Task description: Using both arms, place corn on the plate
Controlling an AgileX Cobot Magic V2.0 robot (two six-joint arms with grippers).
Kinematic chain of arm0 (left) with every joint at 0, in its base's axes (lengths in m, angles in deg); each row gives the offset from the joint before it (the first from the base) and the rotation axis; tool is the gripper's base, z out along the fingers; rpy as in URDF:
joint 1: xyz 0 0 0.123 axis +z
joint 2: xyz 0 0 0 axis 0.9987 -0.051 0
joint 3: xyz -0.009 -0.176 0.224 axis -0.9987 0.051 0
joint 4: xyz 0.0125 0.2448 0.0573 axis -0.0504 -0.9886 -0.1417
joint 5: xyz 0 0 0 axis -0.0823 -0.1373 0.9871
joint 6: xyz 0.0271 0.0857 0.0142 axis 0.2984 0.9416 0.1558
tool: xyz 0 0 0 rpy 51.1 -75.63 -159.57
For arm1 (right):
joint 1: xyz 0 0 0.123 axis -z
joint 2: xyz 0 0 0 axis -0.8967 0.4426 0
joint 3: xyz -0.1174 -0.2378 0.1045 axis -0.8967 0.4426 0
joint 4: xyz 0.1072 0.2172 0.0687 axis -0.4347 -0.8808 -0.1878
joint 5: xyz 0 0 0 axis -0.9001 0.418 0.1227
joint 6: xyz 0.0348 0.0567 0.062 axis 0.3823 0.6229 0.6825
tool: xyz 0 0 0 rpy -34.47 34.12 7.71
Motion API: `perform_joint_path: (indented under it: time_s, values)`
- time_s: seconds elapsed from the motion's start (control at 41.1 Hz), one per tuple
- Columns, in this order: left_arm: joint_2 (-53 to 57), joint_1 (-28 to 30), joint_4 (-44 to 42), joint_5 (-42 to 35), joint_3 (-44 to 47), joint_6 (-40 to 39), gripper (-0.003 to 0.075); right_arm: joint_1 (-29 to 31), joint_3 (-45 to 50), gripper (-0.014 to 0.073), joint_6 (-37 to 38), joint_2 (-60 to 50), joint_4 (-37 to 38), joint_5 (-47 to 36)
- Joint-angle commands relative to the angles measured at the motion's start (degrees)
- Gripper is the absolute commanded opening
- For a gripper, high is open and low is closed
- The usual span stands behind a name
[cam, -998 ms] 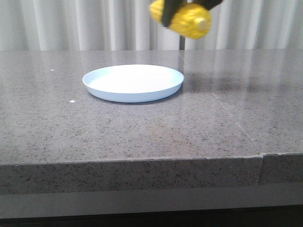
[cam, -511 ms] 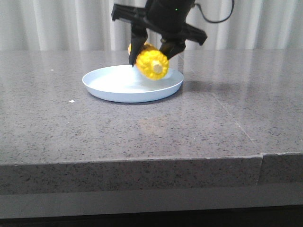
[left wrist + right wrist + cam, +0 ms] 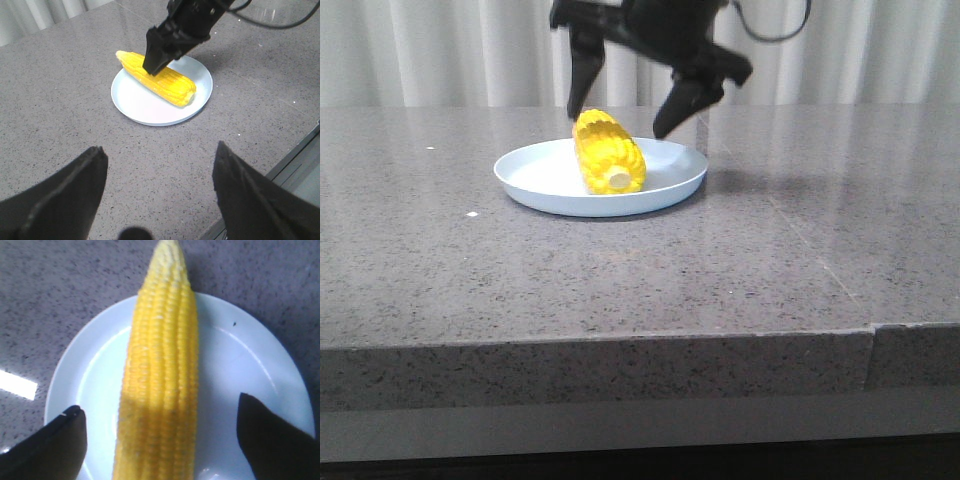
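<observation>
The yellow corn (image 3: 608,155) lies on the pale-blue plate (image 3: 525,182), its pale stub end toward the camera. My right gripper (image 3: 618,118) hangs just above the corn, open and empty, with one finger on each side. In the right wrist view the corn (image 3: 162,350) lies lengthwise across the plate (image 3: 240,355), between the parted fingers of my right gripper (image 3: 159,405). My left gripper (image 3: 159,165) is open and empty over bare tabletop, well short of the plate (image 3: 145,107). It looks toward the corn (image 3: 162,82) and the right gripper (image 3: 157,55). The left gripper is out of the front view.
The grey speckled table (image 3: 620,280) has a seam (image 3: 820,260) running toward its front right. Its front edge (image 3: 300,150) shows close to my left gripper. Pale curtains (image 3: 450,50) hang behind the table.
The right gripper came down with the corn over the plate, let it go and opened. The corn now lies on the plate, and the fingers have risen slightly above it.
</observation>
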State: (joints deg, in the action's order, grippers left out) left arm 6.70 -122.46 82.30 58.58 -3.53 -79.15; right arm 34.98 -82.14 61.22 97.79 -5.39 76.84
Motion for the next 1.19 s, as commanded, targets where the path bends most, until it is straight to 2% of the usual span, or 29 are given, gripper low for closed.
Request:
perform_joint_path:
  time_s: [0.0, 0.17, 0.365, 0.511, 0.925, 1.168]
  values:
    - [-0.2, -0.4, 0.3, -4.4, -1.3, -0.6, 0.0438, 0.0, -1.6, 0.0635, -4.8, -7.8, -0.5, -0.4]
    - [-0.2, -0.4, 0.3, -4.4, -1.3, -0.6, 0.0438, 0.0, 1.6, 0.0635, -12.3, -16.1, -0.5, 2.7]
    - [-0.2, -0.4, 0.3, -4.4, -1.3, -0.6, 0.0438, 0.0, 11.6, 0.0635, -20.3, -29.4, -0.5, 3.7]
    - [-0.2, -0.4, 0.3, -4.4, -1.3, -0.6, 0.0438, 0.0, 19.3, 0.0635, -22.4, -38.9, -0.2, 4.7]
    - [-0.2, -0.4, 0.3, -4.4, -1.3, -0.6, 0.0438, 0.0, 37.7, 0.0635, -20.2, -64.7, 3.0, 8.0]
    - [-0.2, -0.4, 0.3, -4.4, -1.3, -0.6, 0.0438, 0.0, 44.5, 0.0635, -19.4, -75.5, 3.3, 8.0]
